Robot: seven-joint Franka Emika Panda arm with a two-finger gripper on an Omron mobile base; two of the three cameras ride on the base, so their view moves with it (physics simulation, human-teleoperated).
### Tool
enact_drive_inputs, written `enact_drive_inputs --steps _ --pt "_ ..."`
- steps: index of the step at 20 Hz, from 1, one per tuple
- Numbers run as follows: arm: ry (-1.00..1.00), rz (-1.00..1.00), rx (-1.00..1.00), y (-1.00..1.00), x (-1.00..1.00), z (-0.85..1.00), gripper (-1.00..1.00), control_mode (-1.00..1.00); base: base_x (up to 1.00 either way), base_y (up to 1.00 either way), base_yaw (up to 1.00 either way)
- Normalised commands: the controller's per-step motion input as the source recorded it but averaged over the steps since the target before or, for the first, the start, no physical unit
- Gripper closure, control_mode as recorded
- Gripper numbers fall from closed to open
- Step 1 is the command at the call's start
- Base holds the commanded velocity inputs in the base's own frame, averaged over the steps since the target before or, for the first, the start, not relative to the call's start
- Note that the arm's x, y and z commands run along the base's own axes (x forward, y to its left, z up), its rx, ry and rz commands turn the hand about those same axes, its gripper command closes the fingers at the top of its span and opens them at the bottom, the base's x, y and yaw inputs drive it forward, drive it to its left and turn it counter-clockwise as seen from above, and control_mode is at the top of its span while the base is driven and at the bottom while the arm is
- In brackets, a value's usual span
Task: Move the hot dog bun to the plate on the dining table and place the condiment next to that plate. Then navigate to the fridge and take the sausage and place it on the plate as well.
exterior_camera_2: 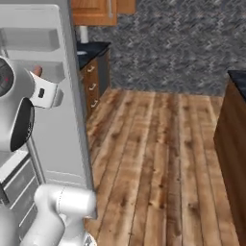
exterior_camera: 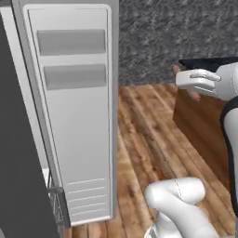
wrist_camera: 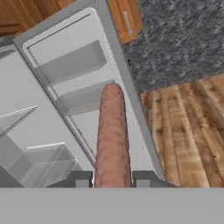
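Observation:
My gripper (wrist_camera: pixel 113 179) is shut on the sausage (wrist_camera: pixel 112 135), a reddish-brown stick that points away from the hand between the two dark fingertips. In the left base view the gripper (exterior_camera: pixel 185 82) hangs in mid-air right of the fridge's open door (exterior_camera: pixel 74 111), with the sausage's end (exterior_camera: pixel 176 70) poking out. The right base view has the gripper (exterior_camera_2: pixel 42 89) in front of the fridge door (exterior_camera_2: pixel 62 120). The fridge (wrist_camera: pixel 30 131) stands open, pale inside with clear shelves. A corner of the dining table (exterior_camera: pixel 200 121) is at the right. The plate, bun and condiment are out of view.
Wooden floor (exterior_camera_2: pixel 153 158) stretches between the fridge and the dining table's brown side (exterior_camera_2: pixel 233 144). A dark counter with wooden drawers (exterior_camera_2: pixel 93 77) stands beyond the fridge door against the grey patterned wall (exterior_camera_2: pixel 168 43). Wooden wall cabinets (exterior_camera_2: pixel 96 12) hang above it.

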Motion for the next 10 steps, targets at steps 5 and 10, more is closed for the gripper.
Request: enact_drive_inputs --steps 5,10 --pt "0.00 0.00 0.00 0.00 0.00 0.00 1.00 1.00 -0.57 0.07 -0.86" --pt "0.00 0.00 0.00 0.00 0.00 0.00 1.00 1.00 -0.02 -0.03 -0.79"
